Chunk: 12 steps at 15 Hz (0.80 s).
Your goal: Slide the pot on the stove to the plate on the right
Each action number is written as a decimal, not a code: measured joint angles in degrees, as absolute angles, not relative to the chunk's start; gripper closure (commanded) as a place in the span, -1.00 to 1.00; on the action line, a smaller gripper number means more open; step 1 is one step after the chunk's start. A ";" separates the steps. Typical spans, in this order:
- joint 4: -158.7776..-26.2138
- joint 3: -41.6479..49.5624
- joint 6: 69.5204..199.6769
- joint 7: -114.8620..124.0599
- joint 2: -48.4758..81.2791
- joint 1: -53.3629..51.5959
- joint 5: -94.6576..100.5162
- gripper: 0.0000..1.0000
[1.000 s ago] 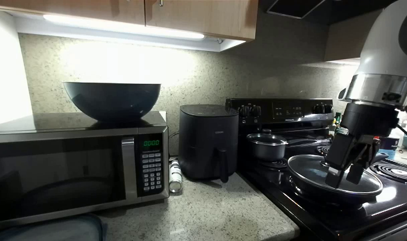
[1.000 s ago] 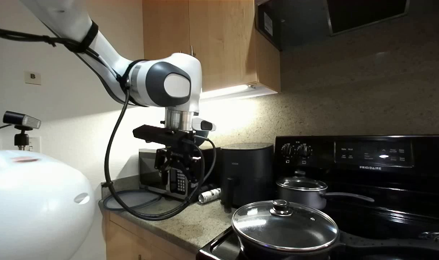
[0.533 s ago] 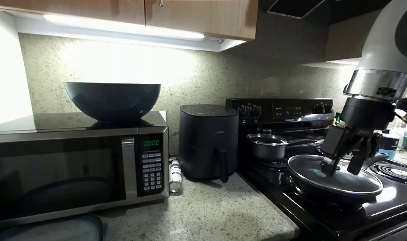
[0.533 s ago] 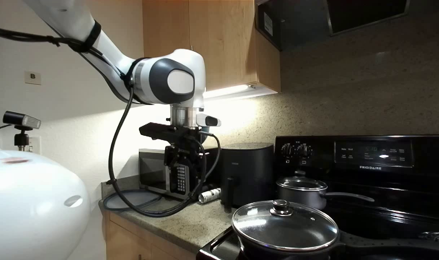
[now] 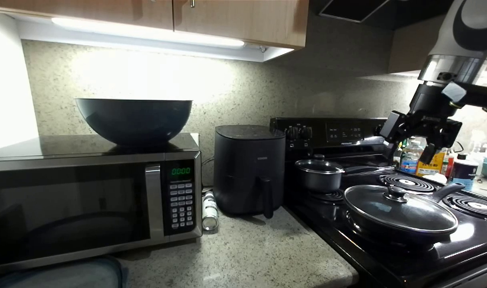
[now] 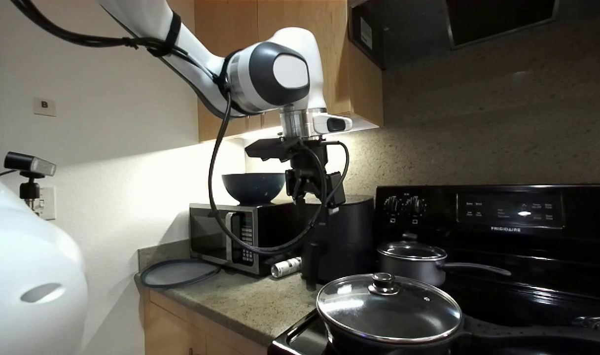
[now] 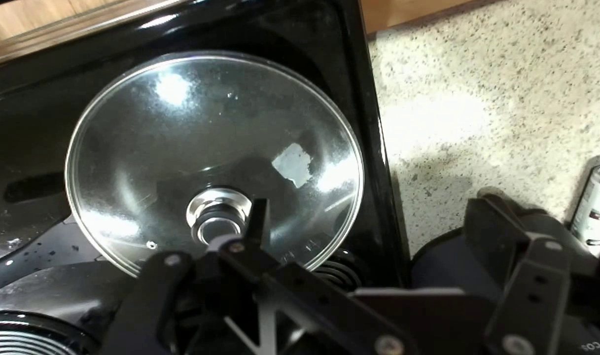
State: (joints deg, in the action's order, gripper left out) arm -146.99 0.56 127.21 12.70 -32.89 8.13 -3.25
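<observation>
Small pot (image 5: 320,182) sat upright w/ its lid (image 5: 314,165) on, on a rear burner (image 5: 330,196) of the black stove (image 5: 336,222), near the back panel (image 5: 345,132). Pot handle (image 6: 477,268) stuck out sideways, away from the air fryer (image 5: 249,172). Wide lidded pan (image 5: 399,212) sat on the same stove, nearer the front edge, its handle pointing away from the desk (image 5: 267,248). Gripper (image 5: 408,152) hung in mid-air, apart from pot & pan, fingers (image 7: 261,222) spread wide, nothing held; wrist view showed the pan below. Air fryer stood on the speckled desk, close to the pot. Btwn fryer & microwave (image 5: 95,204), a printed cylinder (image 5: 210,212) lay on its side. Dark bowl (image 5: 135,122) sat upright on top of the microwave; flat blue-rimmed piece (image 6: 181,273) lay in front of it on the desk. Past the far side of the stove, misc. bottles (image 5: 412,157) stood clustered, too small to ID.
</observation>
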 measured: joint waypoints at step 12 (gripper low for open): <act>-141.18 0.68 131.90 22.83 -25.73 13.40 -1.12 -1.00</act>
